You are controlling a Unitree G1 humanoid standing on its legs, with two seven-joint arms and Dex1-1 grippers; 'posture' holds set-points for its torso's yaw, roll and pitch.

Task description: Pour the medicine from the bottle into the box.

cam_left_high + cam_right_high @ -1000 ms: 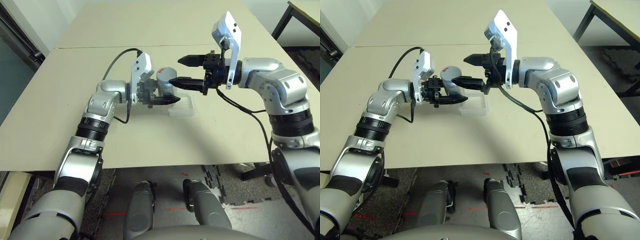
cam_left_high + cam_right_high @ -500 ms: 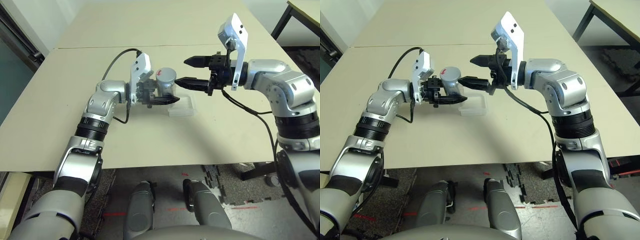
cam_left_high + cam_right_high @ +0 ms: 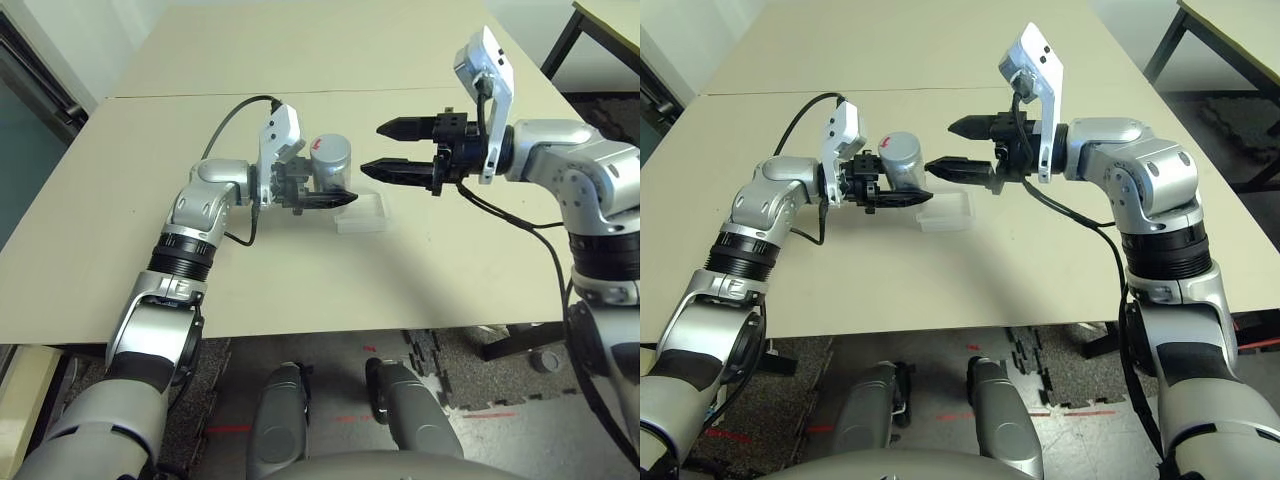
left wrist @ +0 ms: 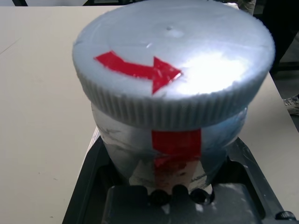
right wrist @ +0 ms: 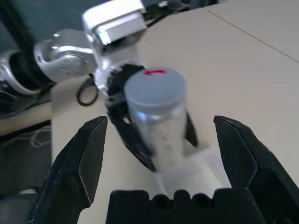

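My left gripper [image 3: 322, 186] is shut on the bottle [image 3: 331, 172], a silvery-grey cylinder held upright above the table. Its round grey cap [image 4: 174, 59] with a red arrow sits on top, and a red strip [image 4: 176, 145] runs down the clear side. My right gripper [image 3: 375, 148] stands open just right of the cap, fingertips pointing at it with a small gap and nothing between them. The clear plastic box [image 3: 362, 213] lies on the table below and slightly right of the bottle. The medicine is hidden.
The beige table [image 3: 300, 280] has wide free room on all sides of the box. A seam [image 3: 160, 96] runs across it at the back. A dark table leg [image 3: 562, 42] stands beyond the far right edge.
My right gripper has drawn back to the right, away from the bottle's cap, still open. The left gripper keeps the bottle in nearly the same place.
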